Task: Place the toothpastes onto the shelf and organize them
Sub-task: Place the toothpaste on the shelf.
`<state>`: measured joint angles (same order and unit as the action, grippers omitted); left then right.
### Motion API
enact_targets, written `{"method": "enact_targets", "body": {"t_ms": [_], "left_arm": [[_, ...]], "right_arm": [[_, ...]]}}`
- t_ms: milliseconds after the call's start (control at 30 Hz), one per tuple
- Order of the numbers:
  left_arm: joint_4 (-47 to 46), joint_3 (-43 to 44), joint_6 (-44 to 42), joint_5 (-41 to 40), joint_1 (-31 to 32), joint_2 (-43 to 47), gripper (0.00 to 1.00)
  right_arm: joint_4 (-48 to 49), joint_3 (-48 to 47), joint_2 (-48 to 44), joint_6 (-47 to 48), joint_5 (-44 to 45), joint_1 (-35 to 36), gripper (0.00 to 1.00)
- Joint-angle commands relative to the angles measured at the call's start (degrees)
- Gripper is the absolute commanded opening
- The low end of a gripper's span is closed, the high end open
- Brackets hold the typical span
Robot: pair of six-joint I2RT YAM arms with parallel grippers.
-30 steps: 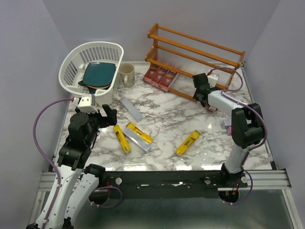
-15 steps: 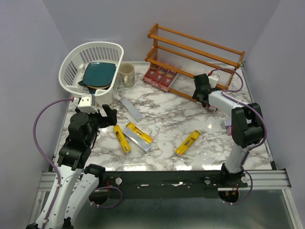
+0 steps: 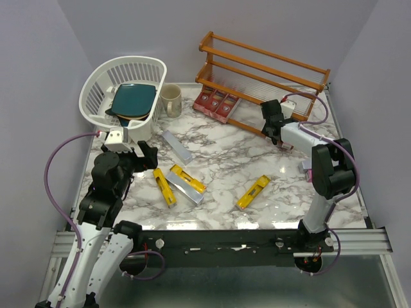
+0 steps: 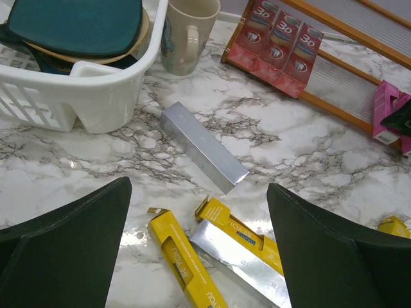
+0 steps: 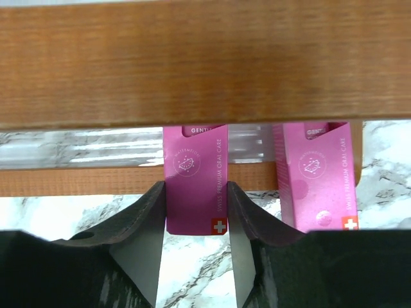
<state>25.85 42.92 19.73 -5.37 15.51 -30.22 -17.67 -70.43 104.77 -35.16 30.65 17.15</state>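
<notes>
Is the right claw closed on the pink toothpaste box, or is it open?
Shut. In the right wrist view, the right claw presses against both sides of the pink toothpaste box, with no gap visible.

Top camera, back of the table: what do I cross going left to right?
In order: white basket → beige mug → red toothpastes on the shelf → right gripper, shut on a pink toothpaste.

I work in a lab test cell, not a home: plain lilac walls (image 3: 32, 77) box in my marble-print table (image 3: 218, 160), an aluminium rail (image 3: 379, 240) at 6 o'clock carries my arm bases (image 3: 128, 230), and purple cables (image 3: 47, 176) loop loose.
</notes>
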Motion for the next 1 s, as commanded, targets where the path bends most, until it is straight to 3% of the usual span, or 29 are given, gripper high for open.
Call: {"method": "enact_targets", "body": {"t_ms": [0, 500, 733, 967], "left_arm": [[-0.6, -0.6, -0.4, 0.6, 0.3, 0.9, 0.99], [-0.6, -0.6, -0.3, 0.5, 0.7, 1.3, 0.99], [-0.6, -0.6, -0.3, 0.6, 0.8, 1.3, 0.99], [-0.6, -0.6, -0.3, 0.4, 0.7, 1.1, 0.99]], "right_arm": [[-2.4, 0.6, -1.3, -1.7, 5.5, -1.0, 0.44], [-6.1, 2.1, -3.6, -5.9, 8.3, -2.9, 0.44], [-6.0, 2.8, -6.2, -4.7, 7.9, -3.0, 0.60], [-4.0, 3.5, -10.3, -2.6, 5.7, -2.6, 0.63]]}}
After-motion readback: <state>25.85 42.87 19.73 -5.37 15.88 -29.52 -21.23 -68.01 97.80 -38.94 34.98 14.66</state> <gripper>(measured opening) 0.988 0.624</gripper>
